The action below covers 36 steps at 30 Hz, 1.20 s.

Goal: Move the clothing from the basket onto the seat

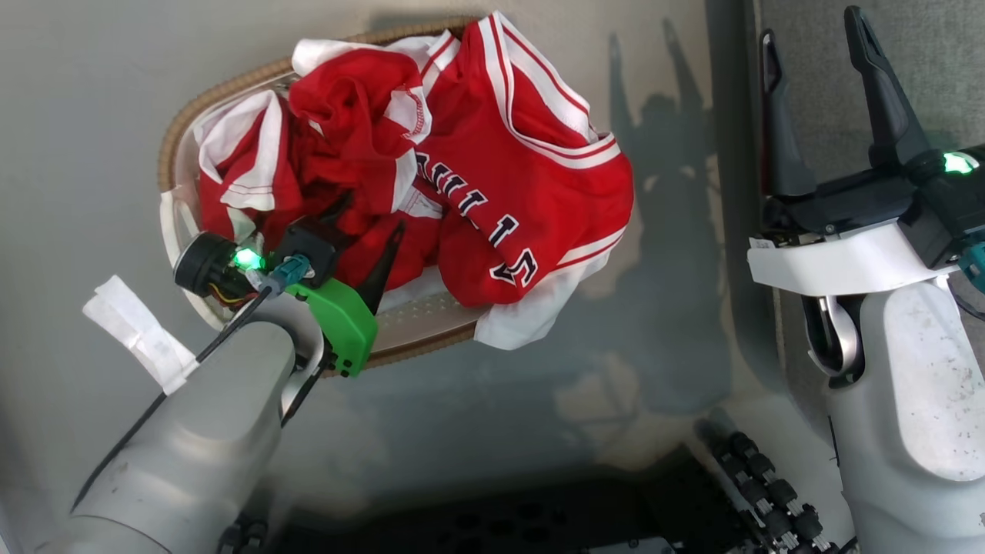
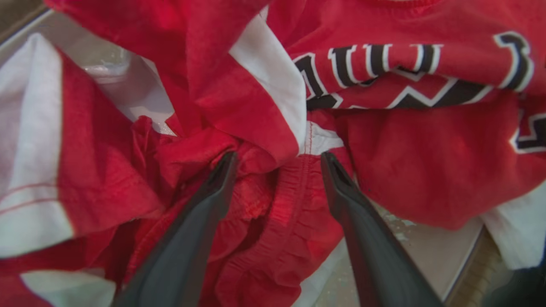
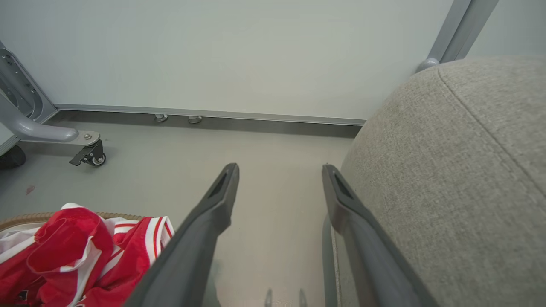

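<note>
The left gripper (image 2: 279,170), fingers spread wide, is straddling a gathered red fold of the clothing (image 1: 500,192) in the basket (image 1: 223,88) at 11 o'clock for a pinch, while the right gripper (image 1: 823,100) is hovering empty, fingers apart, beside the seat (image 3: 448,170) at 2 o'clock.

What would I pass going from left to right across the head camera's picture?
Left rim of the cream-white perforated plastic basket with brown woven edge → heaped red-and-white basketball clothing → right gripper with two long dark fingers. The left gripper overlaps the clothing, so it is left out.
</note>
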Motion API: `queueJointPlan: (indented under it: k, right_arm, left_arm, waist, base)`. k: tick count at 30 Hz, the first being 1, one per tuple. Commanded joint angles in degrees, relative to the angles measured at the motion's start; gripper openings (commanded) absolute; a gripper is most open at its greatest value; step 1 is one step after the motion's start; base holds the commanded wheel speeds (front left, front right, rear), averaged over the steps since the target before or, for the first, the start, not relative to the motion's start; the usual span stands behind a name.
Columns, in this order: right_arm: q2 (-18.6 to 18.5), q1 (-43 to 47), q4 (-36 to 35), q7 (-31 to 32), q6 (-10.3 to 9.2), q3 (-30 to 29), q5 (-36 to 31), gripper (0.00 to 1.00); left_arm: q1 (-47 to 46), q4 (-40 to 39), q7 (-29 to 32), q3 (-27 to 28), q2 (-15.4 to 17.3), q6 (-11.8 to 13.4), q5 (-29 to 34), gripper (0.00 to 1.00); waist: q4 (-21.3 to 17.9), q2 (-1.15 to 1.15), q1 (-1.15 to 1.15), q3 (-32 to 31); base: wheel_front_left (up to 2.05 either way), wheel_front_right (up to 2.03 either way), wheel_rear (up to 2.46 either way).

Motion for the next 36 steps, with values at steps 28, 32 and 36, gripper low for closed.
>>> queueJointPlan:
  k: [28, 32, 36]
  right_arm:
    - [-0.2, -1.3, 0.7, -0.1, -0.06, 1.8, 3.6, 1.0]
    - [-0.2, -0.5, 2.2, -0.1, -0.05, 2.4, 3.7, 1.0]
    - [-0.2, 0.7, 3.9, -0.1, -0.05, 3.0, 3.7, 1.0]
  left_arm:
    - [-3.8, 3.8, -0.1, -0.8, 2.3, -0.1, -2.8, 0.0]
    - [-0.3, 2.9, -0.1, 1.6, 2.0, -0.1, -2.2, 0.0]
    - [3.2, 1.9, 0.0, 3.7, 1.7, -0.1, -1.1, 0.0]
  waist:
    - [-3.7, 0.0, 0.0, 0.1]
    - [-3.7, 0.0, 0.0, -4.7]
    - [-3.4, 0.0, 0.0, -9.9]
  base:
    - [0.0, 0.0, 0.0]
    - [0.0, 0.0, 0.0]
    - [0.0, 0.0, 0.0]
